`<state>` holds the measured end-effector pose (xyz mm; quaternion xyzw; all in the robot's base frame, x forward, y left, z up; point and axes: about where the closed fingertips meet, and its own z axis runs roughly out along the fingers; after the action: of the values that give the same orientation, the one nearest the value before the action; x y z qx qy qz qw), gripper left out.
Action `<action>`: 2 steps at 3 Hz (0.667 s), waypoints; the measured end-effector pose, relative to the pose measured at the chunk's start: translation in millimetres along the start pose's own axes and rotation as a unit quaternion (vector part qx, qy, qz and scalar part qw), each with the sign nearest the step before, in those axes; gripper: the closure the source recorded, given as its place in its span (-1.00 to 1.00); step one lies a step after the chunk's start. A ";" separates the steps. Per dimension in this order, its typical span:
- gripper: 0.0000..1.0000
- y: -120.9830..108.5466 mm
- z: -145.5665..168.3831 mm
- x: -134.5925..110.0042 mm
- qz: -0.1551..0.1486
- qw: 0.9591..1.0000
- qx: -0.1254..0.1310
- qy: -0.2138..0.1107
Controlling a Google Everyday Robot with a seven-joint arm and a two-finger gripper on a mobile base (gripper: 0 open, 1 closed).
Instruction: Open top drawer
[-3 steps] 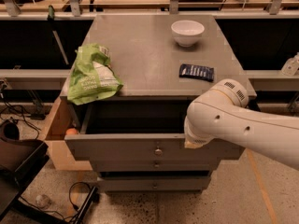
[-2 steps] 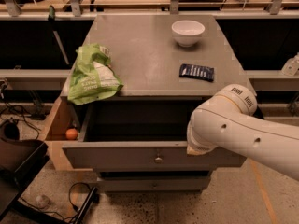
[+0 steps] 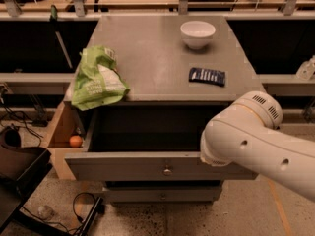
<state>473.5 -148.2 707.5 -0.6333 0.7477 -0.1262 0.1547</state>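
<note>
The top drawer [image 3: 133, 167] stands pulled well out of the grey cabinet [image 3: 152, 58]. Its flat grey front faces me, with a small round metal knob [image 3: 168, 171] at the middle, and its deep box is dark inside. My white arm comes in from the lower right. Its end, where the gripper [image 3: 212, 157] is, rests at the upper edge of the drawer front, right of the knob. The arm's own body hides the gripper's tip.
On the cabinet top lie a green bag [image 3: 97, 80], a white bowl [image 3: 197, 33] and a dark blue packet [image 3: 207, 75]. A narrower grey drawer front [image 3: 162, 194] sits below. A pale wooden box [image 3: 61, 132] holding an orange ball [image 3: 75, 140] stands at the left. Cables lie on the floor [image 3: 83, 208].
The top drawer has slid further out towards me. My arm's end has moved with the drawer front, towards the camera.
</note>
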 end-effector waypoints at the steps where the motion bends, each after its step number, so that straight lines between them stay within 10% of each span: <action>1: 1.00 14.2 -28.9 7.5 0.008 1.000 0.008 0.007; 2: 1.00 51.6 -108.1 50.1 0.044 0.998 0.020 0.031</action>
<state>376.9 -189.8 783.5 -0.5925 0.7765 -0.1534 0.1498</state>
